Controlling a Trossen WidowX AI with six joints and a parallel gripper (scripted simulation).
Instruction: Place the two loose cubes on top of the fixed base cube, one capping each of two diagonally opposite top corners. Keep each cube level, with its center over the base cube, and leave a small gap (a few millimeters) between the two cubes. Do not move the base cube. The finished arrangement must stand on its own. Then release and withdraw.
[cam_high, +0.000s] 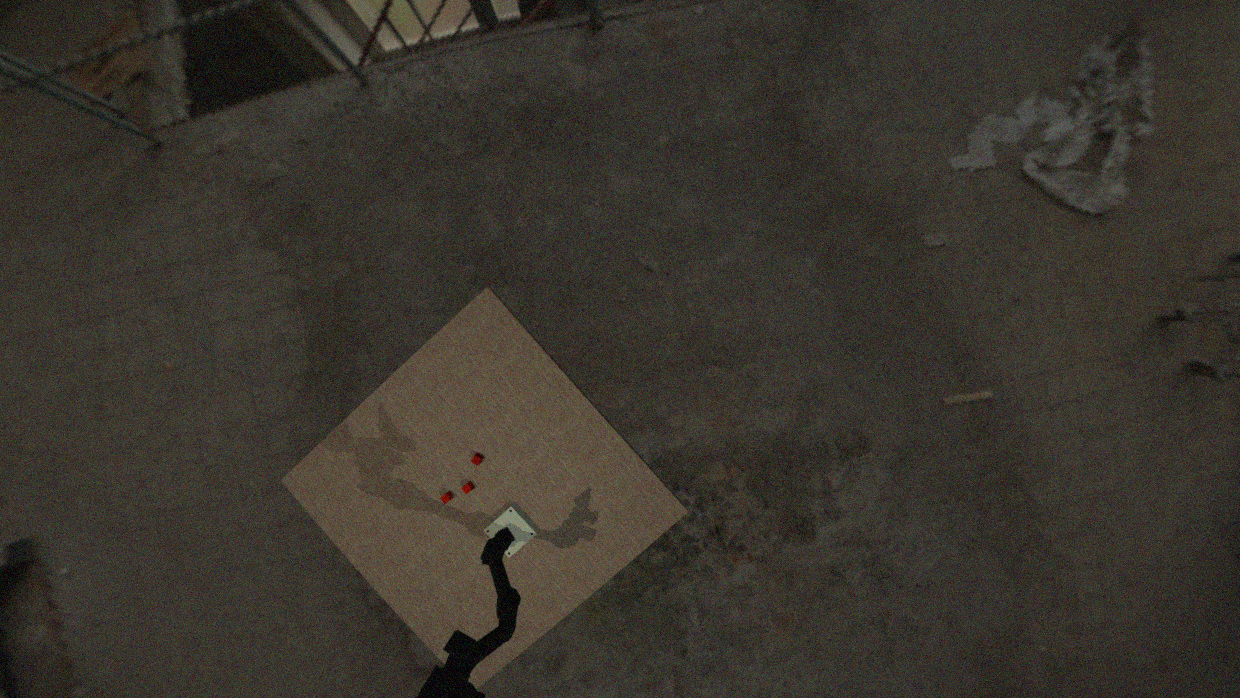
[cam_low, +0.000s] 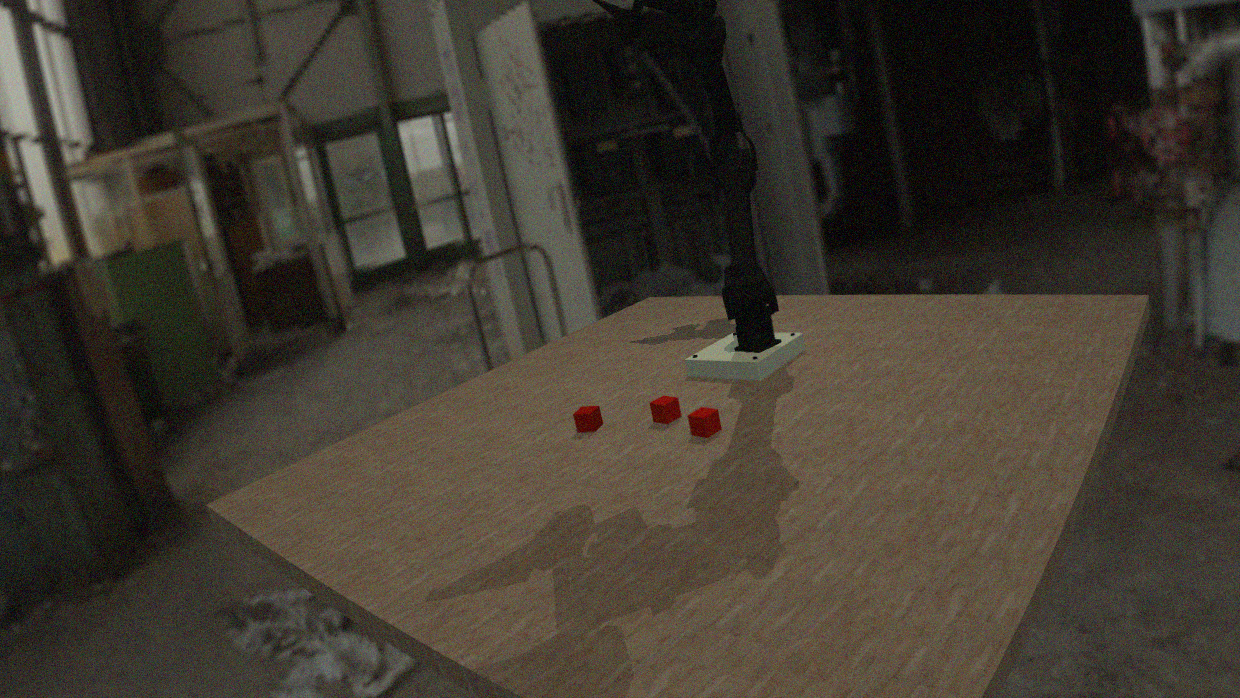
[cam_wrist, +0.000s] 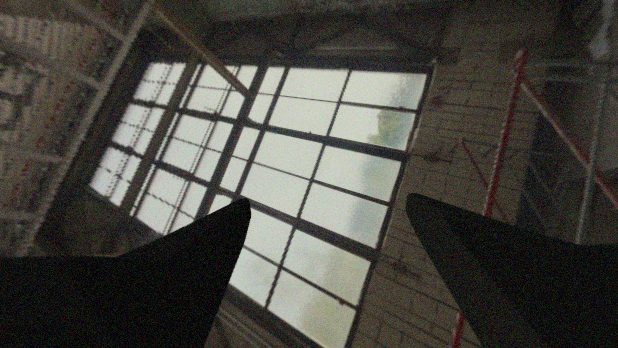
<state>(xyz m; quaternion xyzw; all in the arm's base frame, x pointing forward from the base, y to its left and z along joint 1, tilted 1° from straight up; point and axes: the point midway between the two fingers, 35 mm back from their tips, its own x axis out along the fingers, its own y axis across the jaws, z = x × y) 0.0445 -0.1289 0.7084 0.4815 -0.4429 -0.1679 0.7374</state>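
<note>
cubes: three red (cam_low: 665, 409), apart on wooden table (cam_low: 954, 450), near arm mount (cam_low: 744, 356)
gripper (cam_wrist: 327, 210): raised, fingers spread wide, empty
approach advice: descend squarely over one loose cube, avoid the base

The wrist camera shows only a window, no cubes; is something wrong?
Odd, but not broken: the open gripper points away from the table, toward a window. All three red cubes sit apart on the table, none stacked.
</note>
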